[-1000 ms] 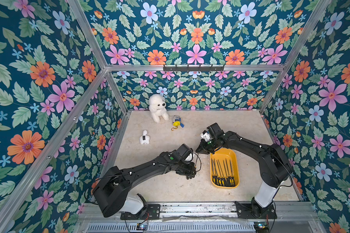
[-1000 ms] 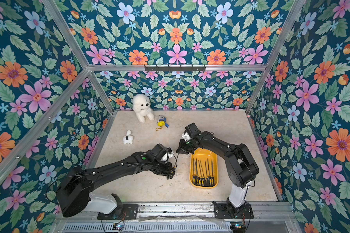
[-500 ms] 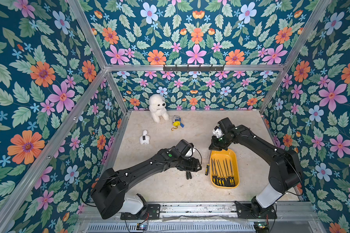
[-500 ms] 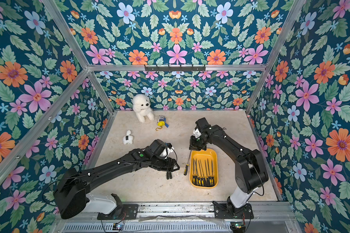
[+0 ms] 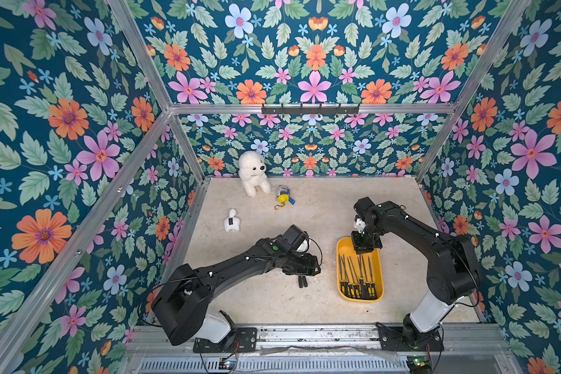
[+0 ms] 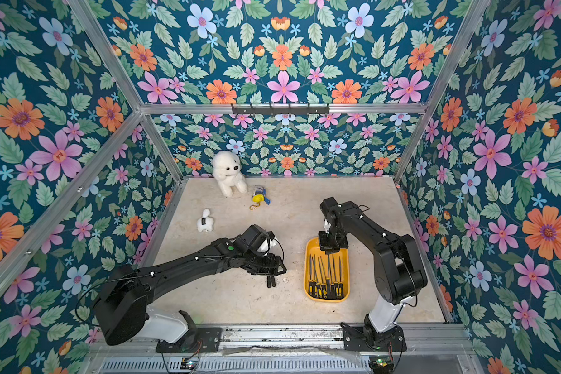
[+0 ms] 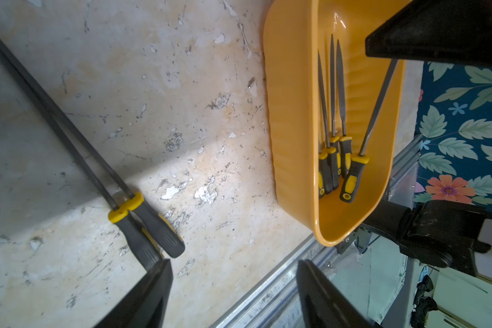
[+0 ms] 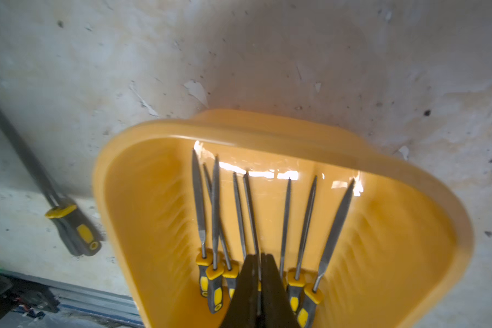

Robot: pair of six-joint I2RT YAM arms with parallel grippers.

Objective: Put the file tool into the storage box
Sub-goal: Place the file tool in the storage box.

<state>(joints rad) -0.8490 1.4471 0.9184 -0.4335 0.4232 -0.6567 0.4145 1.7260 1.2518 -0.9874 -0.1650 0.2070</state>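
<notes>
I have the right gripper point(image 8: 259, 257) clamped on a file point(image 7: 378, 113), its handle resting inside the box point(image 5: 379, 262). The left gripper point(image 7: 235, 267) gapes empty over two files point(image 7: 148, 221) on the table point(image 5: 272, 200).

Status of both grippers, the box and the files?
left gripper: open, empty, above the table.
right gripper: shut on the held file.
held file: tilted, handle down in the storage box.
storage box: upright on table.
stored files: lying inside box, handles together.
two loose files: flat on table, side by side, outside box.
</notes>
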